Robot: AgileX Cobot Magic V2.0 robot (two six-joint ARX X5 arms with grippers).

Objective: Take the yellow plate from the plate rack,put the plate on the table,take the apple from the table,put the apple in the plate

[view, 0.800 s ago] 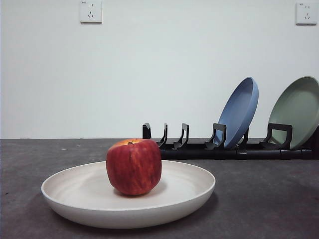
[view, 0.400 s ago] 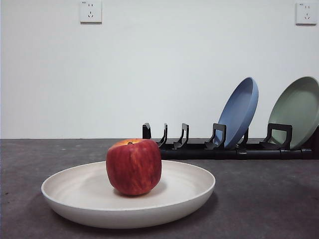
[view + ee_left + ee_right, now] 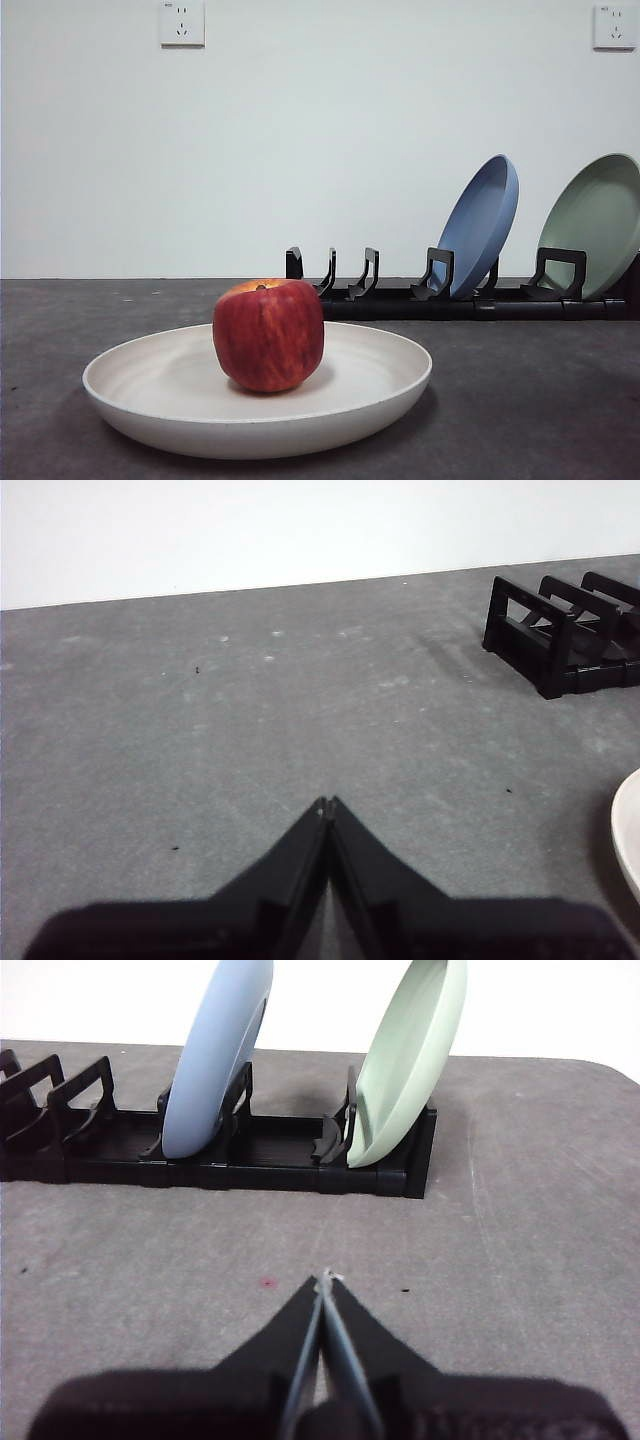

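Note:
The red apple [image 3: 268,335] sits upright inside the cream yellow plate [image 3: 150,385], which lies flat on the dark grey table [image 3: 530,400] near the front. The plate's rim also shows at the edge of the left wrist view [image 3: 627,830]. The black plate rack [image 3: 400,290] stands behind, to the right; it also shows in the left wrist view [image 3: 560,630] and the right wrist view [image 3: 250,1155]. My left gripper [image 3: 327,805] is shut and empty over bare table. My right gripper [image 3: 325,1278] is shut and empty, in front of the rack. Neither arm shows in the front view.
A blue plate [image 3: 480,225] and a pale green plate [image 3: 595,225] stand tilted in the rack's right slots; both show in the right wrist view, blue [image 3: 215,1055] and green [image 3: 410,1050]. The rack's left slots hold nothing. A white wall with two sockets is behind.

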